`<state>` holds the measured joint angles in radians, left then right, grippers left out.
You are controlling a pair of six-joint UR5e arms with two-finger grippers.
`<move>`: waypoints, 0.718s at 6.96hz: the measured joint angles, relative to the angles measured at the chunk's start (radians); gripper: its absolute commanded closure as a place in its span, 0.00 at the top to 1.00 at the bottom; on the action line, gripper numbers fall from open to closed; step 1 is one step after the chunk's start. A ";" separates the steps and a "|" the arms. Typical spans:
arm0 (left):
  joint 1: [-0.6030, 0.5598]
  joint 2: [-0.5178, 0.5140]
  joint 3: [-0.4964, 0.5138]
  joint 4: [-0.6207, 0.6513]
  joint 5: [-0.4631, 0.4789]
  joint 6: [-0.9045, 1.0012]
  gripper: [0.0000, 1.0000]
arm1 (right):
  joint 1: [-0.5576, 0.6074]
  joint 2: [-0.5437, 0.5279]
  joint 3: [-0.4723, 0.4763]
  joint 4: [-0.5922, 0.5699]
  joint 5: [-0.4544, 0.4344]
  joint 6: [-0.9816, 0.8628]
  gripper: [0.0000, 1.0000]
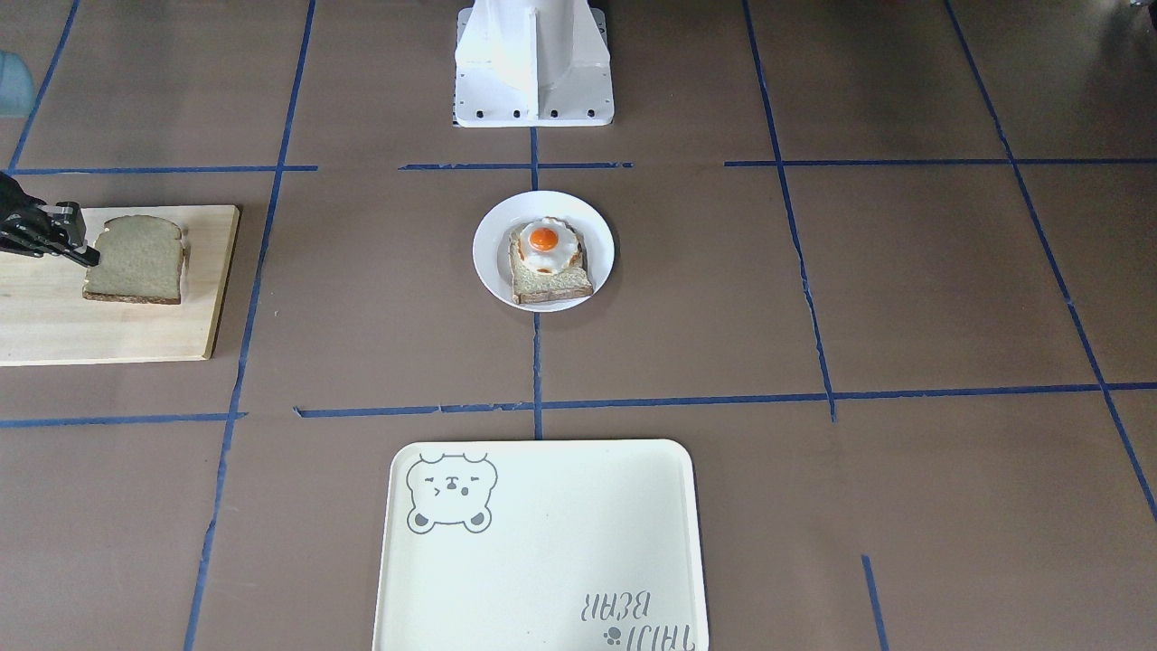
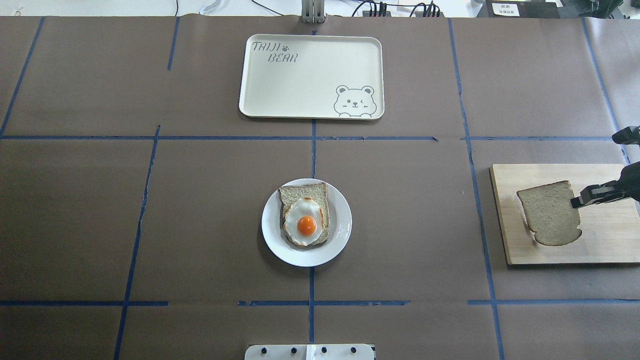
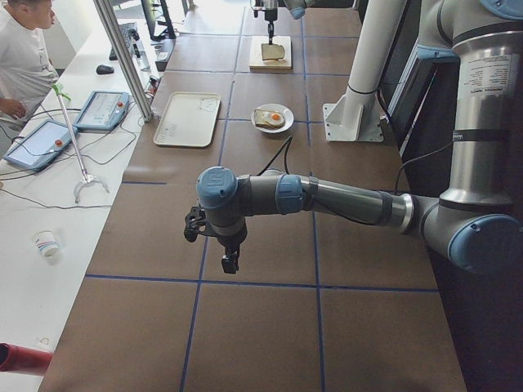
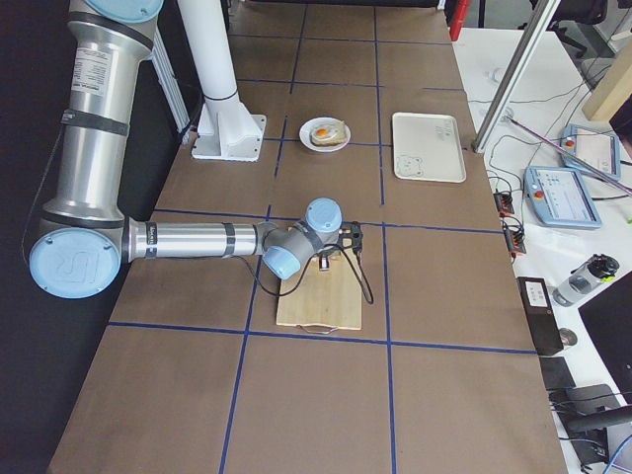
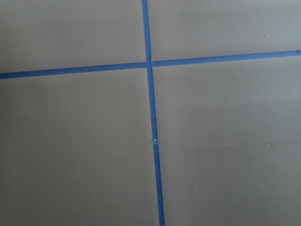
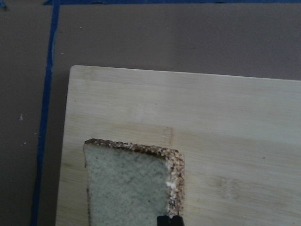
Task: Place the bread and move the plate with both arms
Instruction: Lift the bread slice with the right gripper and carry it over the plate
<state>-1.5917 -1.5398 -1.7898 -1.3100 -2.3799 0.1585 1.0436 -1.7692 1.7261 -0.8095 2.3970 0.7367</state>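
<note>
Black right end effector (image 2: 575,202) clenches tan speckled bread slice (image 2: 549,214) edge over pale wooden board (image 2: 505,245); left end effector (image 3: 231,263): empty; open or closed, cannot tell.

Bread (image 2: 550,212): tan, speckled slice with a dark crust; over the wooden board (image 2: 600,240), one edge pinched by the right tool (image 2: 575,202), slightly raised.
Plate (image 2: 342,225): small, round, white; flat at mid counter (image 2: 200,210), carrying egg-topped toast (image 2: 305,222).
Left tool (image 3: 230,263): points down above the counter, well apart from both.

Brown table (image 2: 100,225) gridded with blue tape (image 2: 313,150); white bench (image 3: 24,318) alongside.
</note>
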 measured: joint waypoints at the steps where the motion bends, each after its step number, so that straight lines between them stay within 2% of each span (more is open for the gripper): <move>1: 0.000 0.002 -0.005 0.001 0.000 0.000 1.00 | -0.002 0.000 0.027 0.013 0.010 0.015 0.00; 3: 0.000 0.003 -0.011 0.001 0.001 0.000 1.00 | -0.024 0.060 0.057 0.071 0.048 0.135 0.00; 5: -0.001 0.003 -0.012 0.001 0.001 0.000 1.00 | -0.143 0.243 0.051 0.098 0.047 0.397 0.00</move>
<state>-1.5923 -1.5371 -1.8022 -1.3085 -2.3792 0.1584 0.9010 -1.5261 1.7767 -0.7116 2.4443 1.1333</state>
